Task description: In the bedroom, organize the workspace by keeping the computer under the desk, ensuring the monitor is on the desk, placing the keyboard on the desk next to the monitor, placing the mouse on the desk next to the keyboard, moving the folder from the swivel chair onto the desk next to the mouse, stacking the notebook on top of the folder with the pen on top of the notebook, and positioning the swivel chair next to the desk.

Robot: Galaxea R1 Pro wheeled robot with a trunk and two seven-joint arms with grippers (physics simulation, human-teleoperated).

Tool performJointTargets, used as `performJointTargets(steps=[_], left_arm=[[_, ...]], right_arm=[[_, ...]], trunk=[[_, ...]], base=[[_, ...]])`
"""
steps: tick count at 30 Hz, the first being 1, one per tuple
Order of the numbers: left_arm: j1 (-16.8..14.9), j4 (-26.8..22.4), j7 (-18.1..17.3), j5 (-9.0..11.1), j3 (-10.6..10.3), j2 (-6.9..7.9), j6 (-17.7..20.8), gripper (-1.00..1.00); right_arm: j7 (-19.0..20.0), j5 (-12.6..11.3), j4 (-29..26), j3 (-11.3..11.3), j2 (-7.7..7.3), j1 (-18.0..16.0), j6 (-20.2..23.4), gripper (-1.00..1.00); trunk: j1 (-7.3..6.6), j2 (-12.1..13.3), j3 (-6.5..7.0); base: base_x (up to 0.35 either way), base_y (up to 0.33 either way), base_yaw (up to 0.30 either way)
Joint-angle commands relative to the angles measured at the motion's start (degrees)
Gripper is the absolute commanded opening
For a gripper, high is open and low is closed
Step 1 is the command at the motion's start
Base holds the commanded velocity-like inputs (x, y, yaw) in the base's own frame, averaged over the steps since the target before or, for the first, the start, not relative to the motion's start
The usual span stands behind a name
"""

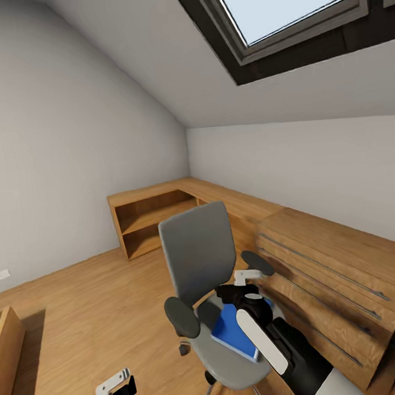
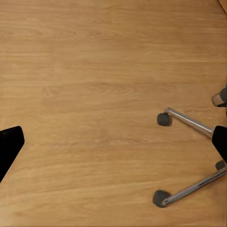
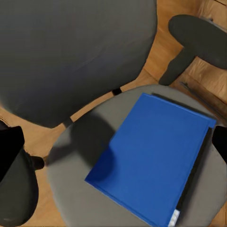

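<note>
A: Head view first: your swivel chair (image 1: 204, 269) stands on the wood floor (image 1: 93, 302), just beside the light wood cabinet (image 1: 322, 258) that runs along the wall under the skylight (image 1: 288, 4). Its grey back faces you, black armrests on either side.

B: And the folder (image 1: 233, 332)?

A: It lies flat on the chair's seat, bright blue, partly hidden in this view by your right arm. Your right claw (image 1: 247, 275) hangs above it, over the side of the seat nearest the cabinet.

B: What does your right wrist view give?

A: The folder (image 3: 153, 158) fills much of the seat (image 3: 75, 198), set at an angle to the backrest, one corner reaching close to the seat's edge. A shadow falls across the folder's left edge. The claw's two fingers show as dark tips at the opposite edges of that picture, wide apart, with nothing between them.

B: And your left side?

A: Your left claw (image 1: 112, 387) sits low, out over bare floor, well apart from the chair. In the left wrist view its fingers are likewise spread and hold nothing; below them are floorboards and two chrome legs of the chair's base (image 2: 189, 189) with their casters.
</note>
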Motion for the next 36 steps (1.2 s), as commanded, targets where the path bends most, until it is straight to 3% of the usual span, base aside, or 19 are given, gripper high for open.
performJointTargets(steps=[1,4,7,11,13,22,24,30,36], left_arm=[[-0.1,0.0,0.4,0.6,-0.4,0.09,-0.4,1.0],[-0.1,0.0,0.4,0.5,-0.4,0.08,-0.4,1.0],[-0.1,0.0,0.4,0.5,-0.4,0.08,-0.4,1.0],[-0.1,0.0,0.4,0.5,-0.4,0.09,-0.4,1.0],[-0.1,0.0,0.4,0.5,-0.4,0.09,-0.4,1.0],[-0.1,0.0,0.3,0.4,-0.5,0.02,-0.4,1.0],[-0.1,0.0,0.2,0.4,-0.5,0.01,-0.4,1.0],[-0.1,0.0,0.1,0.1,-0.6,-0.06,-0.8,1.0],[-0.1,-0.2,0.1,0.0,-0.7,-0.1,-1.5,1.0]], right_arm=[[-0.4,0.4,0.8,0.4,-0.01,-0.1,-0.5,1.0],[-0.3,0.8,2.2,0.4,-0.01,-0.1,-1.3,1.0],[-0.1,2.6,5.5,0.4,0.04,-0.1,-2.2,1.0],[1.3,9.9,10.1,0.5,0.04,-0.1,-10.1,1.0],[1.4,11.0,10.7,0.6,0.08,-0.1,-11.1,1.0],[2.8,12.2,20.1,0.5,1.8,-0.3,-12.2,1.0],[7.3,12.2,27.5,0.3,2.09,-1.6,-14.4,1.0],[13.6,12.0,44.0,0.3,3.67,-8.1,-21.0,1.0],[17.4,12.0,49.4,0.2,3.95,-10.1,-23.2,1.0]], trunk=[[0.03,0.0,-0.07],[0.03,0.0,-0.07],[0.03,0.0,-0.07],[0.03,0.0,-0.07],[0.03,0.0,-0.07],[0.03,0.0,-0.07],[0.03,0.0,-0.07],[0.03,0.0,-0.07],[0.03,0.0,-0.07]], base=[[0.243,0.015,0.014],[0.233,0.009,0.008],[0.091,0.002,0.002],[0.138,0.0,0.0],[0.203,0.0,0.0],[0.168,0.0,0.0],[0.092,0.0,0.0],[0.135,0.0,0.0],[0.149,0.0,0.0]])
